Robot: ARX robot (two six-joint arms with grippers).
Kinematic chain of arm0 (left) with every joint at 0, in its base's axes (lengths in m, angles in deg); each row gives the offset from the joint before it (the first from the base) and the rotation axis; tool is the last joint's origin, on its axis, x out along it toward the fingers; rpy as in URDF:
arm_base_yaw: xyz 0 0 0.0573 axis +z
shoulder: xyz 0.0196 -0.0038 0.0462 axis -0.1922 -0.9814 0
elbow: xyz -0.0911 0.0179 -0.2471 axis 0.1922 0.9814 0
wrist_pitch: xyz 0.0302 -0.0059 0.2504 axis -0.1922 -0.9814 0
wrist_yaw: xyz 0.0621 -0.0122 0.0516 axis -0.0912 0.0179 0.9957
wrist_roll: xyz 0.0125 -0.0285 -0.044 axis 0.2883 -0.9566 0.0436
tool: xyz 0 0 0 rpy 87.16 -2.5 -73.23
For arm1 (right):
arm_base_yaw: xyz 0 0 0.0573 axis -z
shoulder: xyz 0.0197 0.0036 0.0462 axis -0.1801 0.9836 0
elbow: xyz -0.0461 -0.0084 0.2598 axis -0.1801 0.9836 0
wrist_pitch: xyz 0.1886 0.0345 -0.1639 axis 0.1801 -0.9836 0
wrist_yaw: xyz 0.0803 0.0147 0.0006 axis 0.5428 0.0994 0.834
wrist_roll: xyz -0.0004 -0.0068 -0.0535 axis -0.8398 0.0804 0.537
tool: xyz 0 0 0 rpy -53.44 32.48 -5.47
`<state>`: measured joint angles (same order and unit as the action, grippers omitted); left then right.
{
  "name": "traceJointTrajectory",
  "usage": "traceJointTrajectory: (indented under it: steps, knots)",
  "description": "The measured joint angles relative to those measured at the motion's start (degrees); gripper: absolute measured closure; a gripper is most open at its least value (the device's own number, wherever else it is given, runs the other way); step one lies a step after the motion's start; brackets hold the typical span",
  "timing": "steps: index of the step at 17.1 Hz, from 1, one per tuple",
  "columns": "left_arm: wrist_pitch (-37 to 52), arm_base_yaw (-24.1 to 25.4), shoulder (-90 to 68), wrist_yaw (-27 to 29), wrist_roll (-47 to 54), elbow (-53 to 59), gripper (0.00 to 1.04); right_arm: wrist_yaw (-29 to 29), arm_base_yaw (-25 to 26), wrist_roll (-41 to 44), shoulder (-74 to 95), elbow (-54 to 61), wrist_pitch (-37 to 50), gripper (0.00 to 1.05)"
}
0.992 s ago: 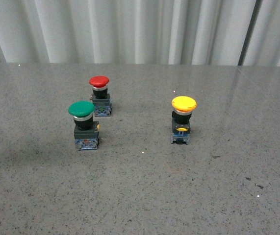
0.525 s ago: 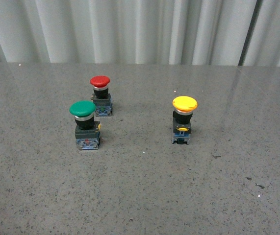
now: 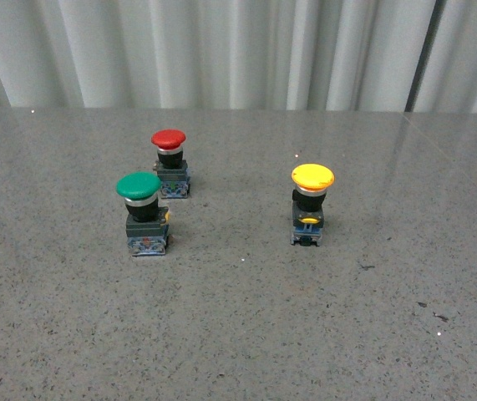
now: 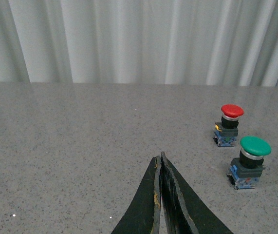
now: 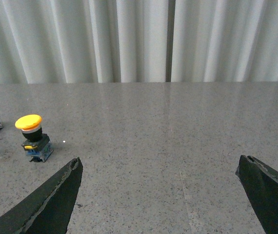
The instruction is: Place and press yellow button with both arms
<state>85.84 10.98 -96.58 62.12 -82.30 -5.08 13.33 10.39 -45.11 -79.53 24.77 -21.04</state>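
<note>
Front view: one yellow button (image 3: 310, 203) (upright)

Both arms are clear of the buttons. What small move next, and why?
Probably ease the open right gripper toward the yellow button: it stands upright and untouched, outside the gap between the jaws. The left gripper is shut, with only the green button and red button ahead of it.

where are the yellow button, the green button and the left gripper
yellow button (image 3: 313, 177), front view, centre of its yellow cap
green button (image 3: 139, 185), front view, centre of its green cap
left gripper (image 4: 160, 156), left wrist view, where its shut fingertips meet
</note>
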Motion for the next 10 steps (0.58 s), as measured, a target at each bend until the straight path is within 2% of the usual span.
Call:
traceJointTrajectory:
  steps: [5, 8, 10]
  knots:
    - [-3.21, 0.00, 5.11, 0.02, 0.00, 1.88, 1.03, 0.00, 0.00, 0.00, 0.00, 0.00, 0.00, 0.07]
    - [-10.36, 0.00, 15.54, -0.04, 0.02, 4.11, 1.03, 0.02, 0.00, 0.00, 0.00, 0.00, 0.00, 0.07]
    - [-11.58, 0.00, 16.79, -0.04, 0.02, 4.11, 1.03, 0.02, 0.00, 0.00, 0.00, 0.00, 0.02, 0.07]
